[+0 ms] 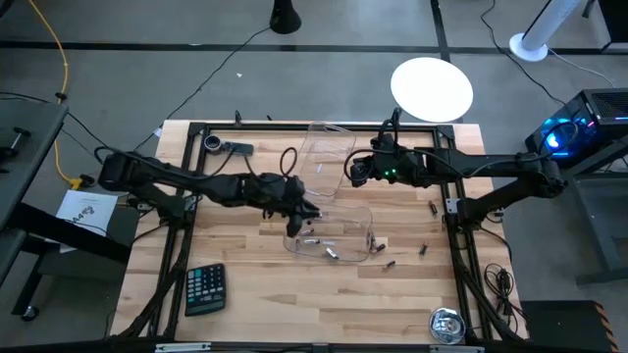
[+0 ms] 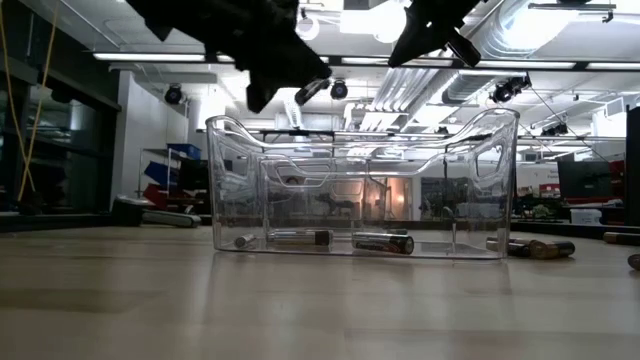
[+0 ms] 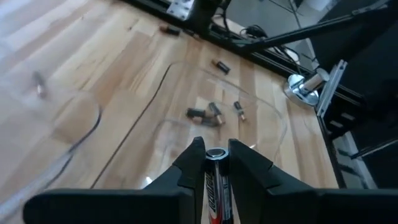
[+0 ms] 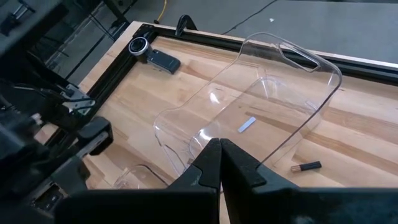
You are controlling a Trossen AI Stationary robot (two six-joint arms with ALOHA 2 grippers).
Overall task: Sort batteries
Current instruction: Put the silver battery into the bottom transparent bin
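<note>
My left gripper (image 3: 215, 163) hovers above the near clear tray (image 1: 365, 218) and is shut on one battery (image 3: 214, 186). In the low view that battery (image 2: 311, 91) sticks out of the gripper above the tray's left half. Several batteries (image 3: 206, 114) lie on the tray's floor, also seen in the low view (image 2: 381, 241). Loose batteries lie on the table right of the tray (image 1: 423, 249) (image 1: 390, 263) (image 1: 432, 208). My right gripper (image 4: 219, 149) is shut and empty, held above the near right end of the far clear tray (image 4: 292, 102). My left gripper pinches a battery between its two fingers. The fingers (image 3: 247, 167) lie along the battery's sides, and its metal end cap (image 3: 215, 153) shows at the fingertips. It is lifted clear, slanting down above the near tray.
A calculator (image 1: 204, 288) lies at the near left, and a round shiny metal base with a cylinder on it at the near right corner. A dark round-headed tool (image 4: 151, 54) lies at the far left. One battery (image 4: 306, 167) lies beside the far tray. Black frame rails edge the table.
</note>
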